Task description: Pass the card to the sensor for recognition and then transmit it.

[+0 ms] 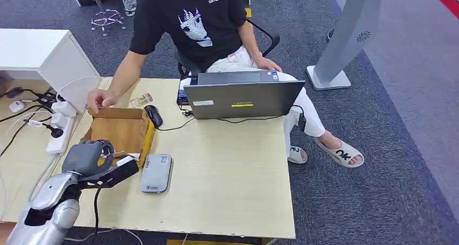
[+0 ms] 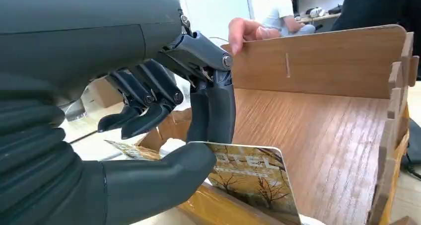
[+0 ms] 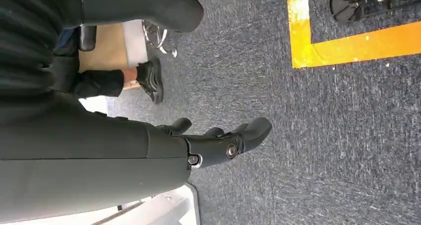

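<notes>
- Head view: the silver left arm reaches up to the near edge of a wooden box [image 1: 120,127] on the pale tabletop [image 1: 227,174]; the left hand [image 1: 86,157] sits beside a grey sensor [image 1: 156,172]. A seated person's hand [image 1: 100,99] rests on the box's far wall.
- Left wrist view: thumb and fingers [image 2: 213,111] pinch the card [image 2: 250,178] at the box's edge.
- Right wrist view: the right hand [image 3: 218,140] hangs over grey carpet [image 3: 322,135], fingers loosely spread, holding nothing.

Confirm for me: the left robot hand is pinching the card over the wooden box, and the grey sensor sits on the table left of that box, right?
Not quite. The left robot hand does pinch the card at the wooden box, but the head view shows the grey sensor right of the box, not left.
</notes>
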`<act>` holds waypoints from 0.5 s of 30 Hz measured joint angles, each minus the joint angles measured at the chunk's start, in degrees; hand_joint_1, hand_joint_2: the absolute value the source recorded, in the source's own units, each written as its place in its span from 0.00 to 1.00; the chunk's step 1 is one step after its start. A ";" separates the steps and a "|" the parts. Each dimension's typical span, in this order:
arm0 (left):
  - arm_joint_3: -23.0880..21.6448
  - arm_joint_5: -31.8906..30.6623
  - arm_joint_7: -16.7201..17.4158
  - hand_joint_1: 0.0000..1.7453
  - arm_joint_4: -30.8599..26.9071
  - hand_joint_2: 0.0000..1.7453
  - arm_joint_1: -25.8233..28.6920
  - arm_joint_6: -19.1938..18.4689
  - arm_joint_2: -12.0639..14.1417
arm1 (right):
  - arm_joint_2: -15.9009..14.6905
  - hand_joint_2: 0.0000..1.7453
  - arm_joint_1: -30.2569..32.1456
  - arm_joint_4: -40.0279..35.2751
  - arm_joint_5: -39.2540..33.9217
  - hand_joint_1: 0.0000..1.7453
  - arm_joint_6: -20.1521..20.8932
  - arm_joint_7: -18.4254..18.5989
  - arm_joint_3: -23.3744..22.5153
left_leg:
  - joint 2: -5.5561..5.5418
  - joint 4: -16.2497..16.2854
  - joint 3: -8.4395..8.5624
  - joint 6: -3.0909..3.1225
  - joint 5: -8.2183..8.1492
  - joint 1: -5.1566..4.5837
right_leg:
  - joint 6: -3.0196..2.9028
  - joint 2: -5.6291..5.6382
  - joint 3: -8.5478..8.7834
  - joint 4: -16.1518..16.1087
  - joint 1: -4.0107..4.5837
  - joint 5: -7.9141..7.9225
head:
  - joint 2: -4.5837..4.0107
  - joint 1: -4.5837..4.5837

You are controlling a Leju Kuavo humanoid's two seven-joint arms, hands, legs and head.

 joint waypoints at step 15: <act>0.44 -1.42 -0.55 1.00 -2.61 1.00 -0.60 11.64 -0.85 | 0.00 1.00 0.05 0.00 -0.79 0.00 -0.42 -0.02 0.07 | -0.01 0.01 0.02 -0.05 0.12 0.04 | -0.09 -0.01 0.02 0.02 0.02 0.09 | 0.00 0.02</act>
